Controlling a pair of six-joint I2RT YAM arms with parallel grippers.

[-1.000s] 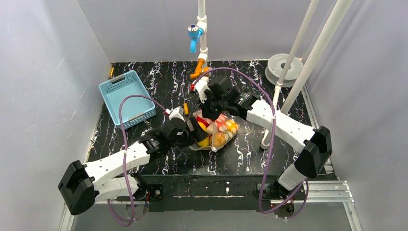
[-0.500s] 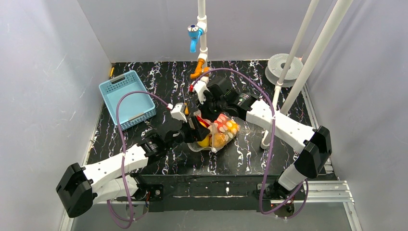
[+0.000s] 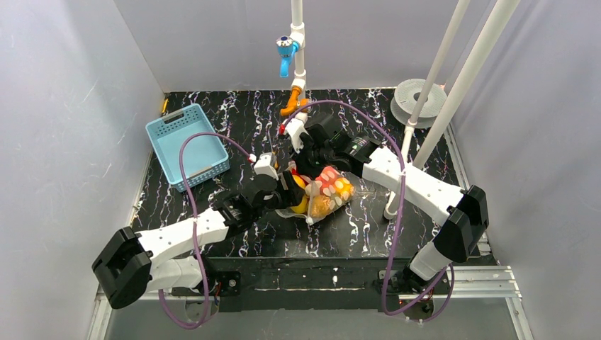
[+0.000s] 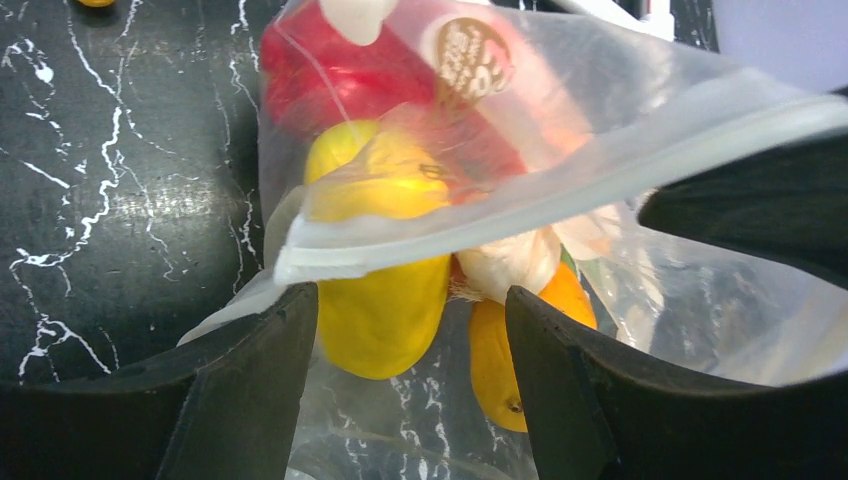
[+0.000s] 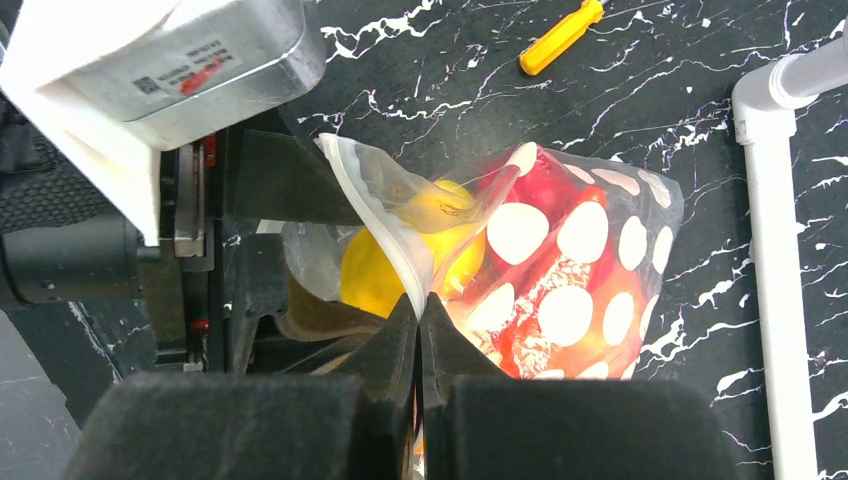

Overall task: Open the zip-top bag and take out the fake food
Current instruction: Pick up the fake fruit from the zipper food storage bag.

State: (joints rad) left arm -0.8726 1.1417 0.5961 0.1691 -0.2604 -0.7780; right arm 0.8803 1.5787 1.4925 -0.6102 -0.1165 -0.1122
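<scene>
The polka-dot zip-top bag [image 3: 327, 190] lies mid-table, its mouth held open. My right gripper [image 5: 420, 303] is shut on the bag's upper zip edge [image 5: 395, 235] and lifts it. My left gripper [image 4: 410, 320] is open with its fingers inside the bag's mouth, one on each side of a yellow oblong fake food piece [image 4: 385, 305]. An orange piece [image 4: 505, 355] lies by the right finger. Red pieces [image 4: 330, 85] sit deeper in the bag. From above, the left gripper [image 3: 289, 193] meets the bag's left end and yellow fruit [image 3: 303, 205] shows there.
A light blue basket [image 3: 186, 145] stands at the back left. An orange-handled screwdriver [image 5: 560, 37] lies behind the bag. White pipes [image 3: 407, 152] stand to the right, a grey spool [image 3: 418, 99] at the back right, and a pipe with a blue valve [image 3: 286, 49] at the back.
My left gripper has moved forward into the bag's open mouth. The bag has shifted slightly. The right gripper keeps its hold on the zip edge.
</scene>
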